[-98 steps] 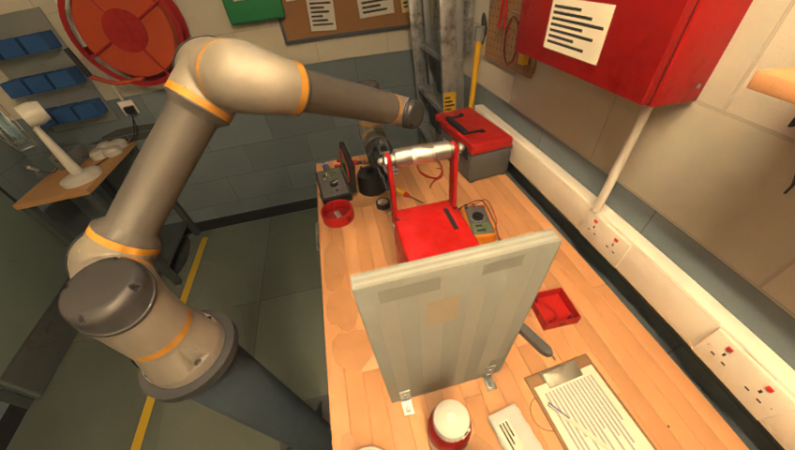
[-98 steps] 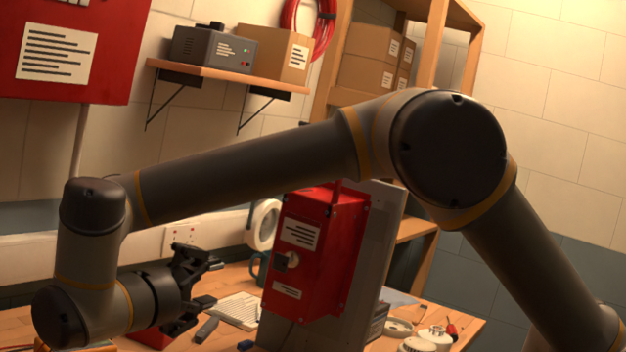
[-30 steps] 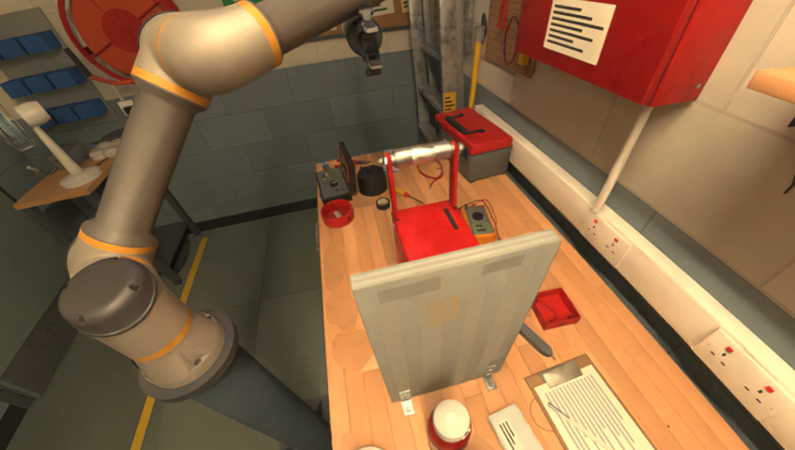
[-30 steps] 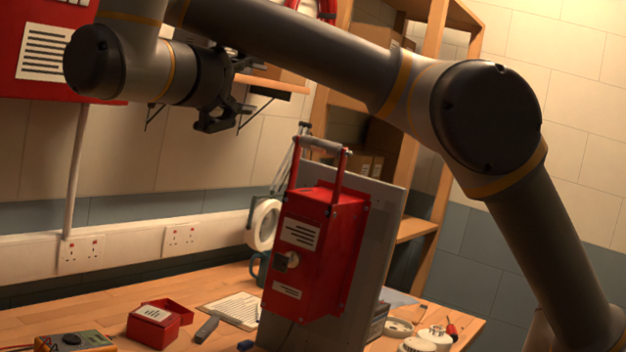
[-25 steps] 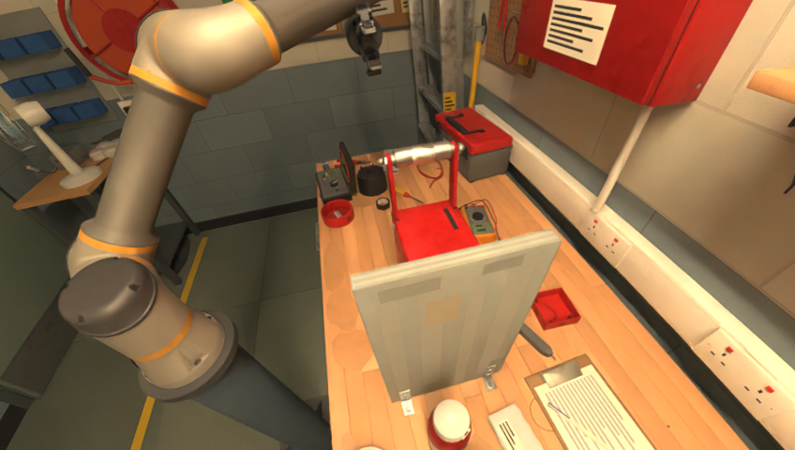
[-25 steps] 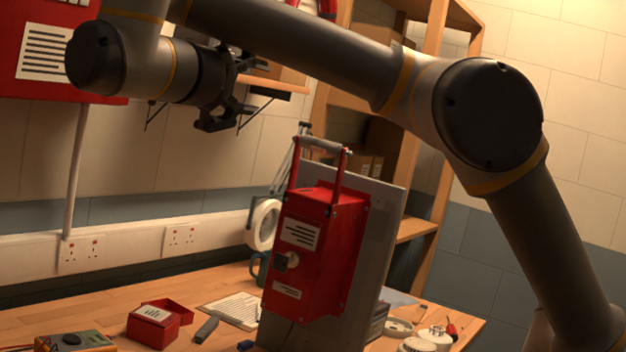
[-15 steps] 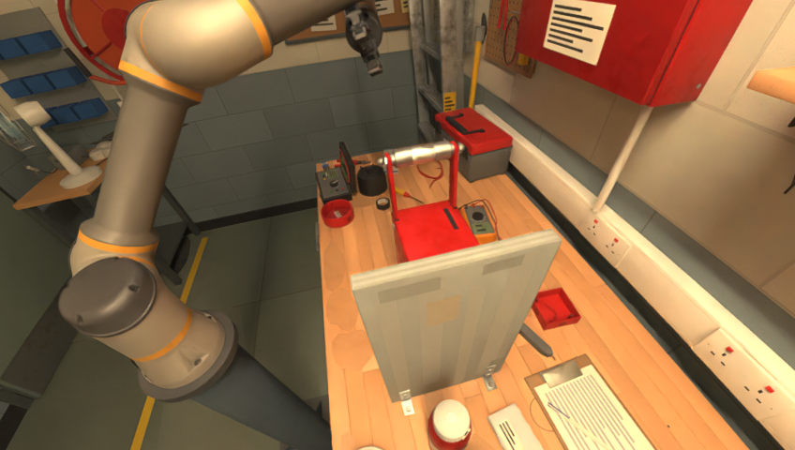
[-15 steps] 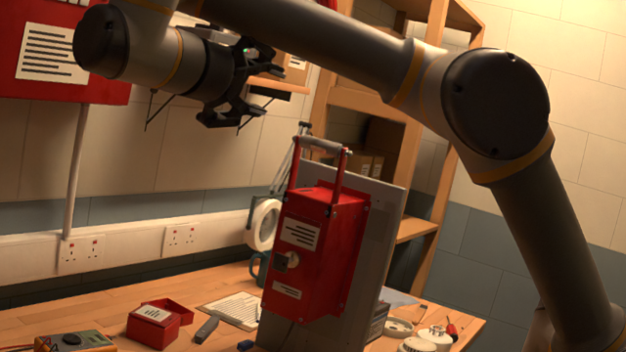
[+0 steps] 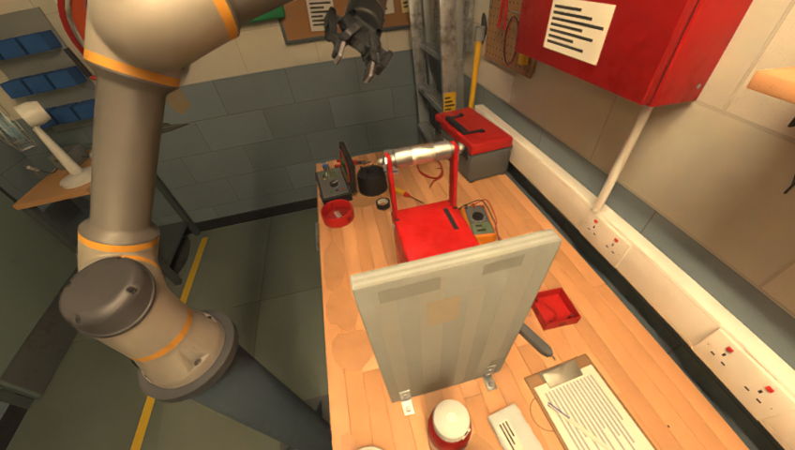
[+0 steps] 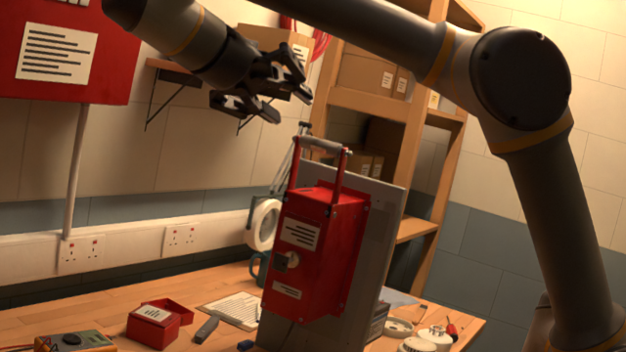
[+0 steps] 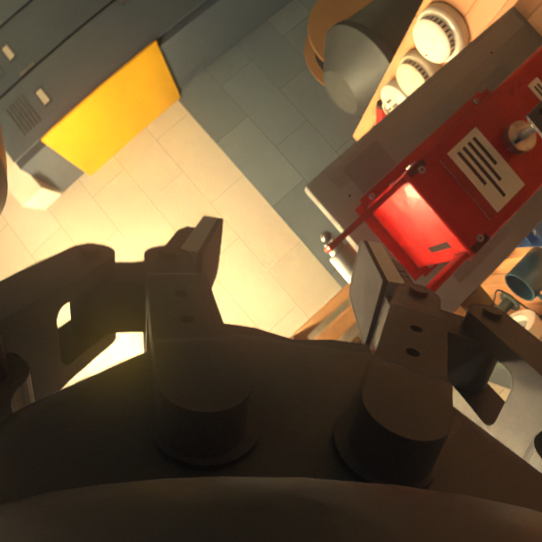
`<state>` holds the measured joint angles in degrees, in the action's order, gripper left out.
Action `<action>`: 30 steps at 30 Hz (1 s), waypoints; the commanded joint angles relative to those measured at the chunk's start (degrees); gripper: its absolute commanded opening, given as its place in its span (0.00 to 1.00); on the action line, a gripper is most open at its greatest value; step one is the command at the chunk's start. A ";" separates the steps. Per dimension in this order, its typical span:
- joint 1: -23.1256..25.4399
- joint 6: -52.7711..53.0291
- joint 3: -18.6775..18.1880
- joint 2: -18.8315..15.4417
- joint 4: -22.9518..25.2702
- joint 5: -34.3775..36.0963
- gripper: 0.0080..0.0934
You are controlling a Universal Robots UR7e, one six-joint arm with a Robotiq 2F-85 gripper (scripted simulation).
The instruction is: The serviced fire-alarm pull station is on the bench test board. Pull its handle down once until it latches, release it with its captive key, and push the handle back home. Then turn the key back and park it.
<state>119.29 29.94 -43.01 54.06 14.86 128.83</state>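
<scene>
On the wooden bench a grey test board (image 9: 454, 312) stands upright. The red pull station (image 10: 315, 252) is mounted on its face. The station's handle (image 10: 320, 145), a grey bar on two red rods, stands raised above the box. The round key (image 10: 292, 259) sits in the station's front, below a white label. My gripper (image 10: 279, 100) is open and holds nothing. It hangs in the air above and to the side of the handle, well apart from it. In the wrist camera the station (image 11: 455, 202) lies beyond my fingers (image 11: 288, 268).
A red wall cabinet (image 9: 619, 39) hangs over the bench's far side. A multimeter (image 9: 480, 222), a red tray (image 9: 555, 308), a clipboard (image 9: 586, 407), a red bowl (image 9: 337, 212) and a red toolbox (image 9: 474, 139) lie around the board. Shelving (image 10: 391, 98) stands behind it.
</scene>
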 commanded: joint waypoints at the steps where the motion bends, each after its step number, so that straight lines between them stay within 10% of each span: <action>1: -0.32 1.53 -0.51 0.66 1.27 -0.80 0.59; 30: -11.03 53.50 -18.59 20.29 44.67 -28.05 0.59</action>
<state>108.21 83.65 -61.70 74.41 59.69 100.67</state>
